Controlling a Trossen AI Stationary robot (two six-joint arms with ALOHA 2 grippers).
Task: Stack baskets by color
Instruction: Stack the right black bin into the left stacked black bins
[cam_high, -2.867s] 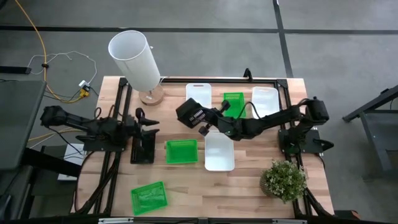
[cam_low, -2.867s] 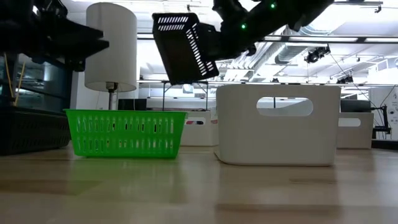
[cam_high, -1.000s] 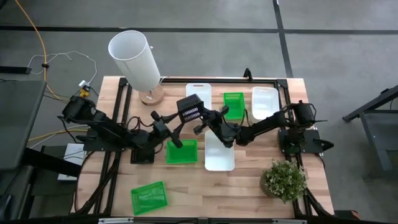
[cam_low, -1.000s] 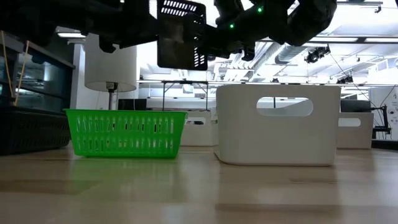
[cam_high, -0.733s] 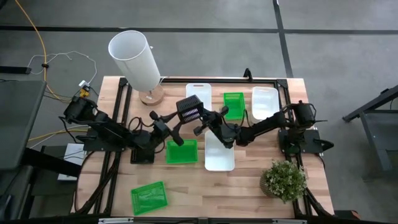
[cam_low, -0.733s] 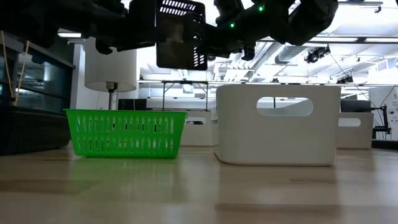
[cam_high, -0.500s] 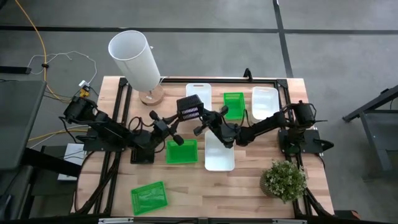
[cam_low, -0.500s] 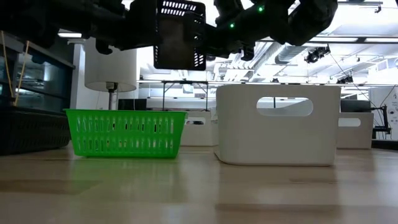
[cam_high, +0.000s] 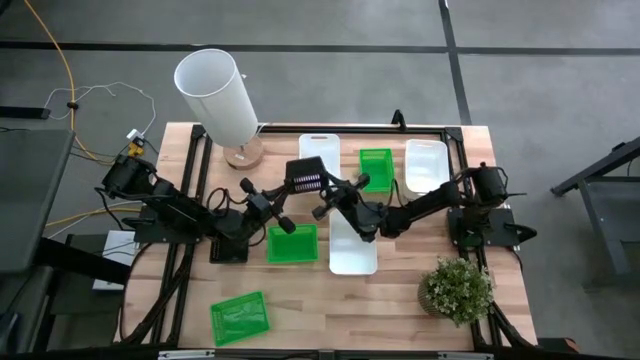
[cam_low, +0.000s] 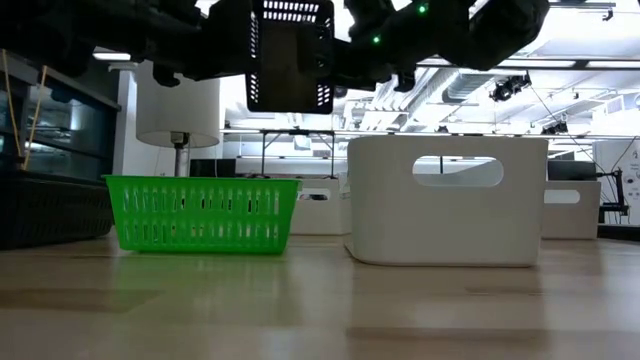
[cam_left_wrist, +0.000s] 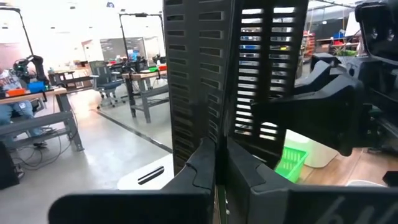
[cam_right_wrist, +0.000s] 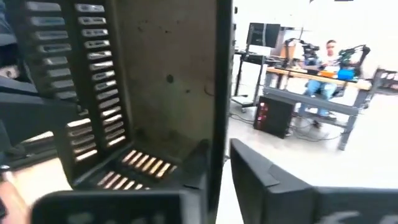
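Aloft, black basket (cam_high: 305, 177) between both end effectors.

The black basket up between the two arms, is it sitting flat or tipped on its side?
Tipped on edge: the black basket hangs in the air, its open side facing sideways.

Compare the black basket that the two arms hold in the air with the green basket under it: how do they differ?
The black basket hangs tipped on its side above the table, while the green basket sits flat on the wood. The black one is pinched by the left gripper; the green one is touched by nothing. Both have slotted walls.
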